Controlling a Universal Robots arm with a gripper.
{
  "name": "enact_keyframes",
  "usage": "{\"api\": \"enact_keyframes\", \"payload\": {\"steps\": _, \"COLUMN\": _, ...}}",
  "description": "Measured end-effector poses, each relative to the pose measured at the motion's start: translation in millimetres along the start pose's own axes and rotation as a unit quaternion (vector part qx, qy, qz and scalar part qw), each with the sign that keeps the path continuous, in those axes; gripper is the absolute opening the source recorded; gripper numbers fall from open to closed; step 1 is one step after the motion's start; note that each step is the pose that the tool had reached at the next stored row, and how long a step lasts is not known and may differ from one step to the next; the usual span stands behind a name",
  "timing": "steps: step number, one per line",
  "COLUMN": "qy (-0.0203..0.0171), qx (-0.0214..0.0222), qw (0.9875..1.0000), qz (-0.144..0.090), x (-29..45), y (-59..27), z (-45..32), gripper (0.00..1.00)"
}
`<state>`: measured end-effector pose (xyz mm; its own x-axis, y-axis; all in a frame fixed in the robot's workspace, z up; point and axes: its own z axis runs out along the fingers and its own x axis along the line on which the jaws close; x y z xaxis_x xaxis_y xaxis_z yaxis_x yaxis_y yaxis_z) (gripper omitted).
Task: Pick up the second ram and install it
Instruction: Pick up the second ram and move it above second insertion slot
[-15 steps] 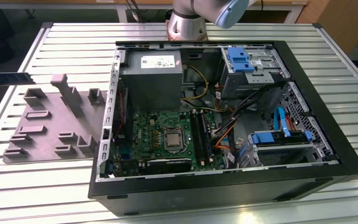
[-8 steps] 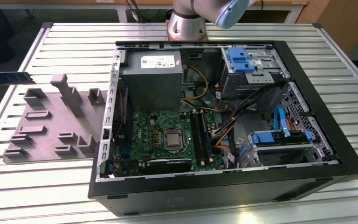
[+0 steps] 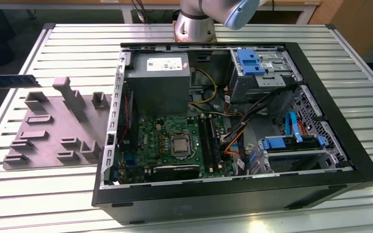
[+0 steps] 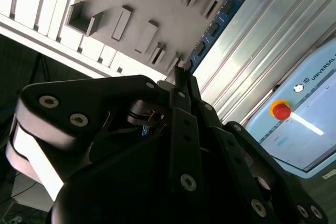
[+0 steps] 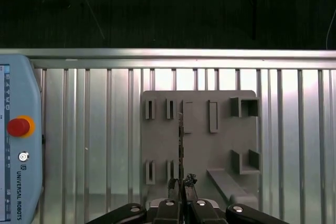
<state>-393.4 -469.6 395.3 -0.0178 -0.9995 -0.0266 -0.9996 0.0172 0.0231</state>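
Since the second ram [image 5: 180, 140] is up in the air above the grey moulded tray [image 3: 50, 131] rather than sitting in it, the pickup half looks done, and I'd call this the carry stage. The gripper [image 5: 181, 183] has its fingers pressed together on one end of the stick, pinching it edge-on. The rest of the board pokes out past the tips in both wrist views. In the exterior view it hangs at the exterior view's left edge, well apart from the open PC case [image 3: 361, 160]. For the install, my guess is the stick has to line up dead square with a free black motherboard slot [image 3: 207, 138] before any pushing.
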Motion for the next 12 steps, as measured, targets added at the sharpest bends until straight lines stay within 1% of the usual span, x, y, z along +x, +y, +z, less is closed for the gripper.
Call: {"api": "enact_keyframes", "payload": {"steps": 12, "qy": 0.0000, "qx": 0.0000, "qw": 1.0000, "qz": 0.000, "x": -0.1, "y": -6.5, "z": -0.1, "gripper": 0.14}}
